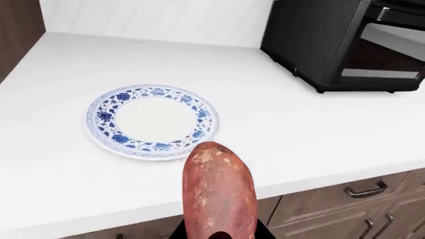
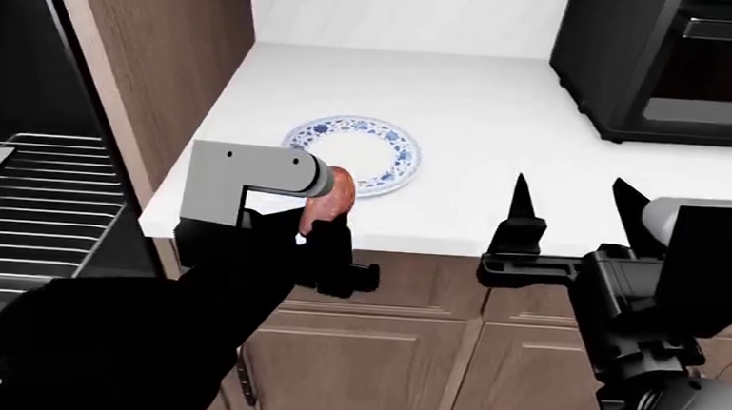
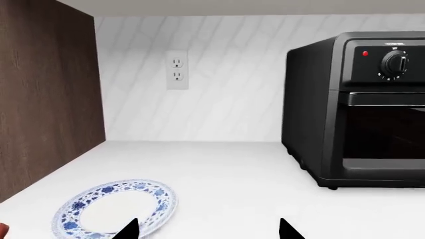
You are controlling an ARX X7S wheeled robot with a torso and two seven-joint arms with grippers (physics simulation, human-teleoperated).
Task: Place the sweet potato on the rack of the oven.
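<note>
Sweet potato (image 1: 219, 194) held in left gripper (image 2: 327, 224), fingers clenched on its lower end; lifted off the counter (image 2: 499, 118), above the front edge, just in front of the plate (image 1: 153, 121). Long axis runs along the gripper's reach: free tapered end points toward the plate and back wall, the other end sits in the jaws. Plate bare, near the counter's front left corner. Wood cabinet side (image 2: 158, 68) stands just left of the plate; beyond it, the oven (image 2: 19, 69) with a wire rack (image 2: 35, 213) showing in the dark cavity. Black countertop appliance (image 2: 667, 66) at back right, well apart from the plate. Right gripper (image 2: 567, 213) hovers over the front edge, fingers spread, holding nothing. Wide bare counter between plate and appliance.
</note>
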